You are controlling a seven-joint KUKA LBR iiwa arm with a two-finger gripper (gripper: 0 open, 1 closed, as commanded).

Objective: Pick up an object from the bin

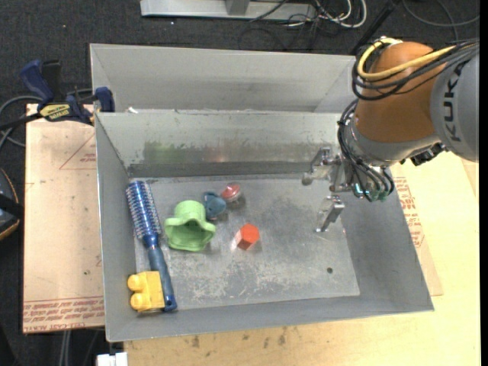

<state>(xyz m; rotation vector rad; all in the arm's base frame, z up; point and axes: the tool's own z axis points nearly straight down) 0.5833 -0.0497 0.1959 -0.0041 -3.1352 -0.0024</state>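
Observation:
My gripper (pixel 320 198) hangs over the bare right part of the bin floor, its two fingers spread open with nothing between them. The nearest loose thing is a small red block (pixel 247 236), lying well to the gripper's left near the middle of the floor. Farther left lie a small round red and silver thing (pixel 231 194) and a small blue thing (pixel 214 206), which rests against a green cup-shaped toy (pixel 189 226).
A blue hairbrush (pixel 149 235) lies along the left wall, its handle ending by a yellow toy brick (pixel 145 292) in the front left corner. The arm with its orange cover reaches in over the bin's right rim.

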